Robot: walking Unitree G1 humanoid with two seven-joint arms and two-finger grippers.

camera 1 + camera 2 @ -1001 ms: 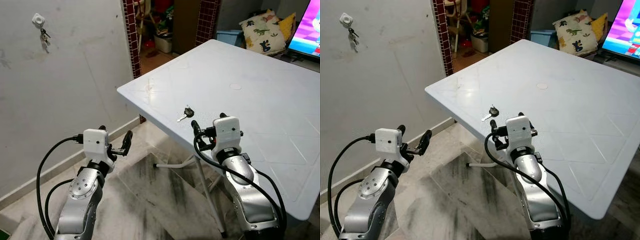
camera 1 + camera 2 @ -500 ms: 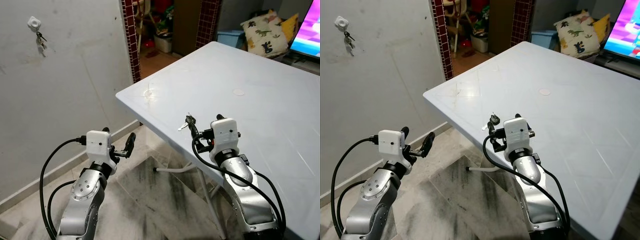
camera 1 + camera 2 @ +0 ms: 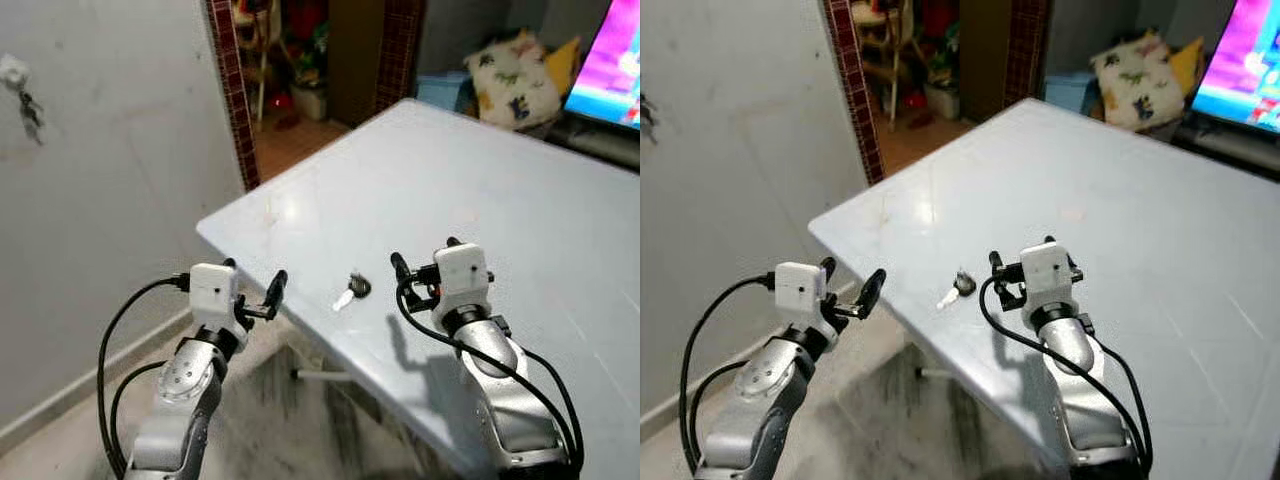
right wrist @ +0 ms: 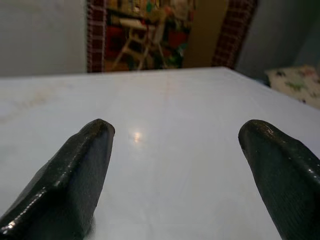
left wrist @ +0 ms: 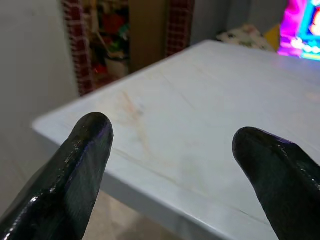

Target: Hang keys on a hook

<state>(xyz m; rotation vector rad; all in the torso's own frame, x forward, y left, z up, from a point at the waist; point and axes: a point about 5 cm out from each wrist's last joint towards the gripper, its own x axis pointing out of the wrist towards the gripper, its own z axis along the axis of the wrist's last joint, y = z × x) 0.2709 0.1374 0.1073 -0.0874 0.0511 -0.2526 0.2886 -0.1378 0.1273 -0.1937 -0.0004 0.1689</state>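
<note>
Camera shifted closer to the table (image 3: 560, 230); left arm now hovers nearer its edge, right arm farther in over it. Key (image 3: 351, 290): lying at lower centre, ungrasped. Right gripper (image 3: 418, 281): spread open, just right of it. Left gripper (image 3: 262, 296): open, idle. Hook (image 3: 12, 72): upper left, holding another bunch. Step: approach. Next: lower right gripper over key, close.

The right gripper (image 3: 418, 273), near the table's (image 3: 520, 200) edge before, now hovers over it right of the key (image 3: 351, 290).
</note>
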